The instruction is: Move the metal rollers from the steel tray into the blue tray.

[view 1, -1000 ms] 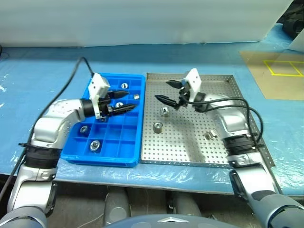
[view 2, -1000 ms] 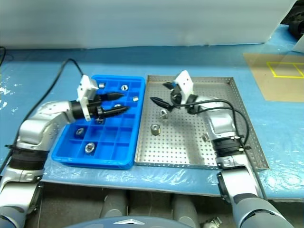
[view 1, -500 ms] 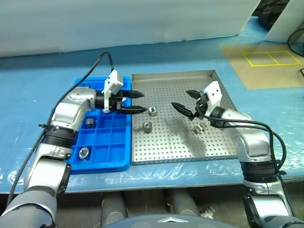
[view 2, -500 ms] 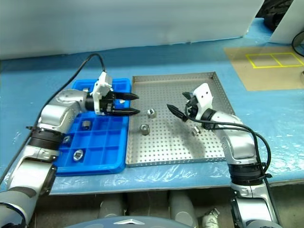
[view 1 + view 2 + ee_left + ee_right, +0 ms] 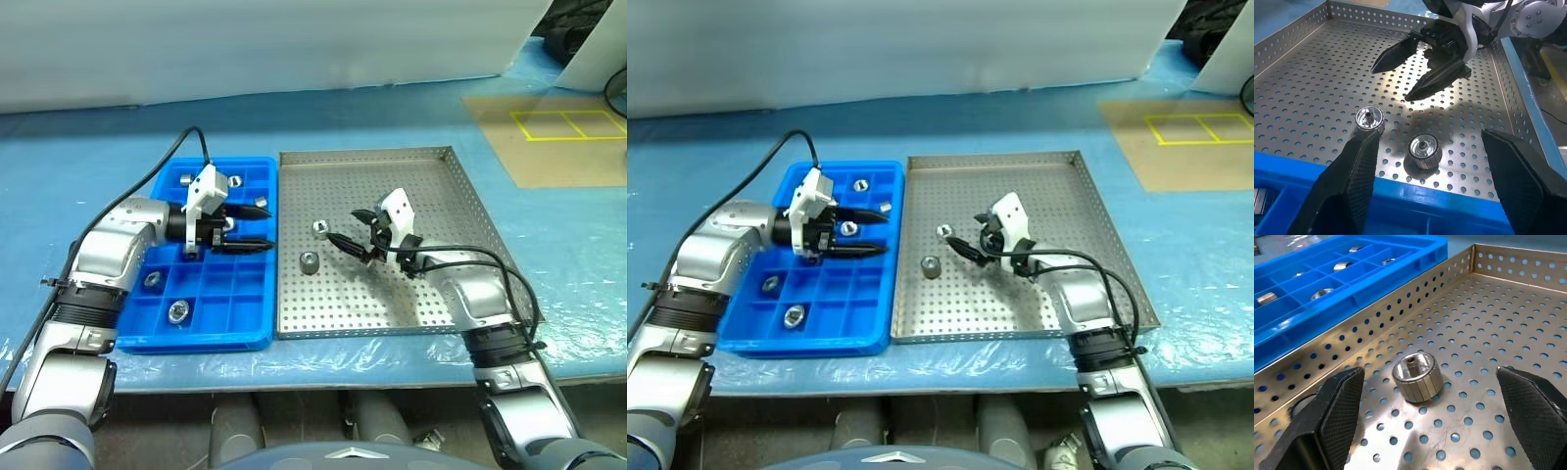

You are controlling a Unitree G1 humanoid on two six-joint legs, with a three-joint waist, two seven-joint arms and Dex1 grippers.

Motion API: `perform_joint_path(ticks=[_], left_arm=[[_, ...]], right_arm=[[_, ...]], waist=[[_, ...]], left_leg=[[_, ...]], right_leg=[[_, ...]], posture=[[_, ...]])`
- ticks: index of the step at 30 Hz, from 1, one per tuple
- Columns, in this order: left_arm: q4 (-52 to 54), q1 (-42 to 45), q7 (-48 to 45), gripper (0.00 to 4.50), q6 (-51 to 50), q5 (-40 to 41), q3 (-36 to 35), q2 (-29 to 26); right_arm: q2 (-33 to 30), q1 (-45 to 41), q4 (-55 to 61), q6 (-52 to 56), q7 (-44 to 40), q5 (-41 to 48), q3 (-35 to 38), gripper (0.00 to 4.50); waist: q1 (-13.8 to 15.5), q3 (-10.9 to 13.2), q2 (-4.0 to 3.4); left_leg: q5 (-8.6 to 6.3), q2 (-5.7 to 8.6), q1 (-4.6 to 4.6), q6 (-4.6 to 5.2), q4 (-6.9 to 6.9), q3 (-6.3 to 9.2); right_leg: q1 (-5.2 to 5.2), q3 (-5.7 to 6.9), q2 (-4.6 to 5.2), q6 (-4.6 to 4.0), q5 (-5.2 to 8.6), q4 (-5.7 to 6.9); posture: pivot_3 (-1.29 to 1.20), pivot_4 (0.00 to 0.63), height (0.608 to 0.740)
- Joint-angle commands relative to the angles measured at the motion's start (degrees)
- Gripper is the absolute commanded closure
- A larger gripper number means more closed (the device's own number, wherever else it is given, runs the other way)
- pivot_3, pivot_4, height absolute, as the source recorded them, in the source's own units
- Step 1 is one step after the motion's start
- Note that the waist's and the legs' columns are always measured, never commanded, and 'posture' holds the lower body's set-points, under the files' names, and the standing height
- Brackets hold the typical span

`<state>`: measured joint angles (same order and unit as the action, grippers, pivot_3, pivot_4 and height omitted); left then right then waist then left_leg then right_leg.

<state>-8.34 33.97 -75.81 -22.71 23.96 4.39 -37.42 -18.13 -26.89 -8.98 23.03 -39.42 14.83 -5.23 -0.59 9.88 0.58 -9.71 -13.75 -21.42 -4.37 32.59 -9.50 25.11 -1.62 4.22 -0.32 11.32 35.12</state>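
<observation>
Your right gripper [image 5: 355, 235], jaws apart and empty, nears a small shiny ribbed metal roller [image 5: 1416, 375] on the perforated steel tray [image 5: 431, 166]; likely dense, stiff, slippery; pinch its ribbed sides; left gripper [image 5: 257, 227] gapes over the compartmented blue plastic tray [image 5: 245, 338].

Two metal rollers [image 5: 319, 228] stand on steel tray [image 5: 431, 304] beside blue tray [image 5: 235, 336].

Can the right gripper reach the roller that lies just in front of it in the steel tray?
Probably yes. The right gripper is open, low over the steel tray, and the roller lies between its fingers with nothing in the way.
</observation>
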Motion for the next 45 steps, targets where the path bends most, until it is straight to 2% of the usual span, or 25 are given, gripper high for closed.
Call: perform_joint_path(ticks=[1,14,27,30,34,36,37,41,45], left_arm=[[3.41,-0.51,1.07,0.99,-0.12,0.85,-1.65,-0.49],[5.48,-2.57,3.72,0.99,0.83,0.03,-2.24,-1.70],[5.21,-2.18,4.27,0.99,1.15,-0.82,-1.56,-1.62],[5.04,-2.13,4.26,0.98,1.18,-0.99,-1.44,-1.50],[5.04,-2.13,4.24,0.98,1.09,-1.15,-1.25,-1.29],[4.84,-2.02,4.13,0.98,1.11,-1.23,-1.22,-1.29],[4.71,-1.95,4.01,0.98,1.00,-1.23,-1.19,-1.35],[4.30,-1.91,3.74,0.98,0.58,-1.03,-1.46,-1.65],[4.60,-1.60,4.36,0.98,-2.78,2.24,-3.84,-1.09]], right_arm=[[0.98,-3.74,-6.51,-6.61,1.12,-1.87,1.29,0.06],[5.23,-7.04,-12.62,-11.24,-3.00,-4.65,-2.77,0.06],[8.44,-10.03,-31.65,-21.21,0.06,-9.95,-2.63,0.06],[8.60,-9.49,-31.82,-22.48,-0.46,-9.50,-2.20,0.72],[8.36,-9.66,-31.92,-22.98,1.44,-10.79,-2.24,2.04],[8.16,-9.13,-31.24,-22.80,-0.22,-10.20,-2.22,2.62],[8.09,-8.79,-30.86,-22.71,-0.76,-10.07,-2.25,2.78],[8.20,-9.13,-30.20,-22.68,1.57,-10.30,-1.16,2.78],[7.56,-11.75,-24.71,-20.48,1.12,-7.66,1.10,2.78]], waist=[[0.00,0.00,0.00],[0.13,0.00,0.00],[0.29,0.00,0.00],[0.30,-0.01,0.01],[0.30,-0.01,0.02],[0.30,-0.01,0.02],[0.29,-0.01,0.02],[0.29,-0.01,0.02],[0.31,0.00,0.01]], left_leg=[[0.00,0.00,0.00,0.00,0.01,0.00],[0.00,-0.03,0.00,0.00,-0.05,0.01],[0.01,-0.05,0.06,-0.01,-0.05,0.01],[0.01,-0.05,0.09,-0.01,-0.04,0.01],[0.00,-0.04,0.11,-0.01,-0.03,0.01],[0.00,-0.04,0.11,-0.01,-0.03,0.01],[0.00,-0.04,0.11,-0.01,-0.04,0.01],[0.00,-0.04,0.11,0.00,-0.05,0.01],[0.00,-0.04,0.08,0.00,-0.05,0.01]], right_leg=[[0.00,0.00,0.00,0.00,0.00,0.01],[0.01,0.02,0.00,-0.01,0.00,-0.01],[-0.02,0.03,0.01,-0.02,0.01,0.02],[-0.06,0.03,0.02,-0.02,0.01,0.04],[-0.08,0.03,0.02,-0.02,0.01,0.03],[-0.08,0.03,0.01,-0.02,0.01,0.03],[-0.08,0.03,0.01,-0.02,0.01,0.03],[-0.08,0.02,0.01,-0.02,0.01,0.01],[-0.05,0.02,0.02,-0.02,0.01,0.02]], posture=[[-0.22,0.150,0.740],[-0.17,0.150,0.740],[-0.18,0.150,0.740],[-0.18,0.150,0.740],[-0.19,0.150,0.740],[-0.19,0.150,0.740],[-0.19,0.150,0.740],[-0.19,0.150,0.740],[-0.18,0.150,0.740]])
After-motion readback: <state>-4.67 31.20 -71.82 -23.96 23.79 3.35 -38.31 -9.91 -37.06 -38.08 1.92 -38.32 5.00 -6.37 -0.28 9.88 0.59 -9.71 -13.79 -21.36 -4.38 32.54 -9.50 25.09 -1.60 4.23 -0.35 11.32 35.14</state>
